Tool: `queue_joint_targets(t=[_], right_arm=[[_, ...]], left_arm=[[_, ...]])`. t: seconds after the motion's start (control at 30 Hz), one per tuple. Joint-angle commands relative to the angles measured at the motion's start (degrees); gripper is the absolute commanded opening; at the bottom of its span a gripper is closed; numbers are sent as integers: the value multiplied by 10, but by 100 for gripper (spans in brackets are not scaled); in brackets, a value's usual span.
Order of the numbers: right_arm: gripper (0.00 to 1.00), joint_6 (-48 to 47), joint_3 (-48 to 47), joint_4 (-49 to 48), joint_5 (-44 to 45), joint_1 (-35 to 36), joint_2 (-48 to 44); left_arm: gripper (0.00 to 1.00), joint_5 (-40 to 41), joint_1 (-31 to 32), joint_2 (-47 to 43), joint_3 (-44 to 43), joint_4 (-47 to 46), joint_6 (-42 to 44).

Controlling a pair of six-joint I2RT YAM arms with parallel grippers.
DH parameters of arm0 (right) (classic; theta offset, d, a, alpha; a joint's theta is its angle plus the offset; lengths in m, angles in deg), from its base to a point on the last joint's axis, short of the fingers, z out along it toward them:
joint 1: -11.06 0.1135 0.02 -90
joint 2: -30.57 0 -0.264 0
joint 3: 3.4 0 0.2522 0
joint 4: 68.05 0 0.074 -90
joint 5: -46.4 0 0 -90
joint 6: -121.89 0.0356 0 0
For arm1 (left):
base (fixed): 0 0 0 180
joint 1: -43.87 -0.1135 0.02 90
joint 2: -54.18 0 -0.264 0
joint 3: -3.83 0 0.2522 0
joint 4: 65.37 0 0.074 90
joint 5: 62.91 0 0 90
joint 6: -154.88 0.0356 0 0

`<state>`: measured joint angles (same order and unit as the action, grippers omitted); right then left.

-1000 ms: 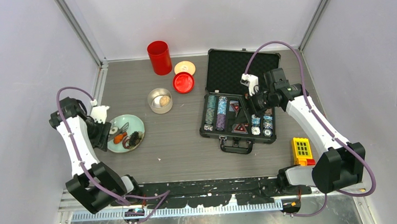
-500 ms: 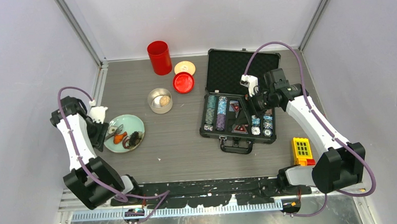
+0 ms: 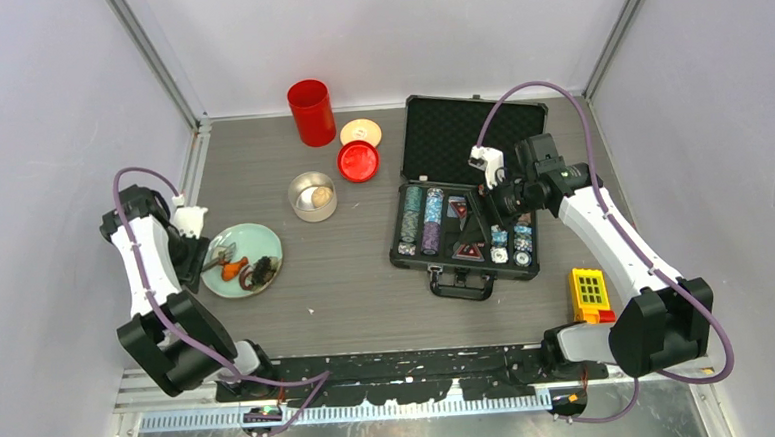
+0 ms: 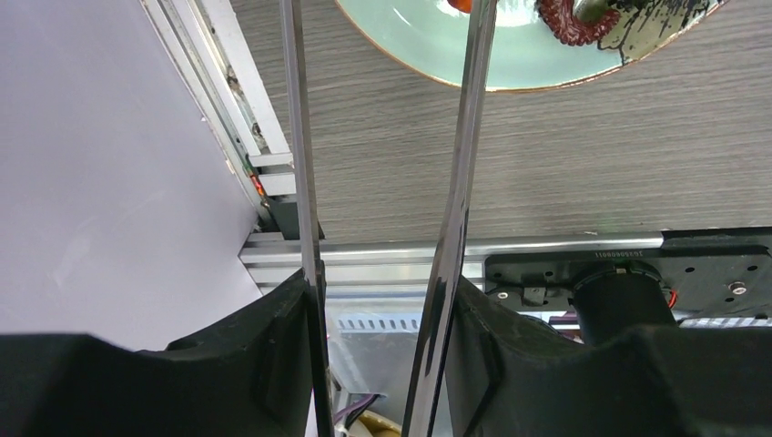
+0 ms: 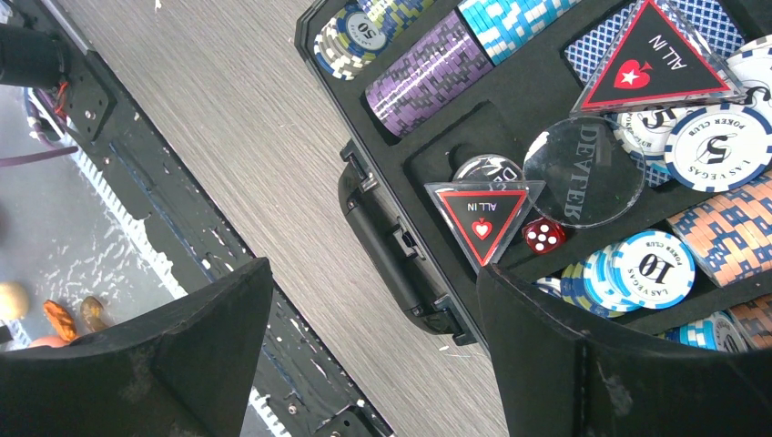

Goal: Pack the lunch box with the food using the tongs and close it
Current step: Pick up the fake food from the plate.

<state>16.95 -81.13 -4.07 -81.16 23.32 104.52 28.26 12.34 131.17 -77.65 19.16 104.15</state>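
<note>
My left gripper (image 3: 198,256) is shut on the tongs (image 3: 218,255). In the left wrist view its fingers (image 4: 273,337) press both silver arms of the tongs (image 4: 470,137), which run up toward the pale green plate (image 4: 428,41). The tong tips reach the plate's left side by an orange piece (image 3: 232,270) and dark brown bits (image 3: 261,274) of food. The steel lunch box (image 3: 299,205) stands behind the plate with a beige lump (image 3: 317,195) inside. Its cream-tan lid (image 3: 360,132) lies further back. My right gripper (image 3: 493,208) hangs open over the poker chip case (image 5: 401,246).
A red canister (image 3: 311,112) and its red lid (image 3: 358,161) stand near the lunch box. The open black case (image 3: 464,134) fills the right middle. A yellow block (image 3: 590,293) sits near the right arm's base. The left wall and table rail (image 4: 264,164) are close to the left gripper.
My left arm has drawn back a little toward the left wall, pulling the tongs' tips toward the plate's left edge. The right arm has not moved.
</note>
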Motion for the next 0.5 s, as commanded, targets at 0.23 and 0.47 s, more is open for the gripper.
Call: queue_joint_targets(t=[0.23, 0.47], right_arm=[[87, -10, -14, -2, -2, -2, -7], [87, -9, -14, -2, -1, -2, -8]], left_arm=[[41, -1, -2, 4, -12, -21, -12], [37, -17, 4, 1, -42, 5, -19]])
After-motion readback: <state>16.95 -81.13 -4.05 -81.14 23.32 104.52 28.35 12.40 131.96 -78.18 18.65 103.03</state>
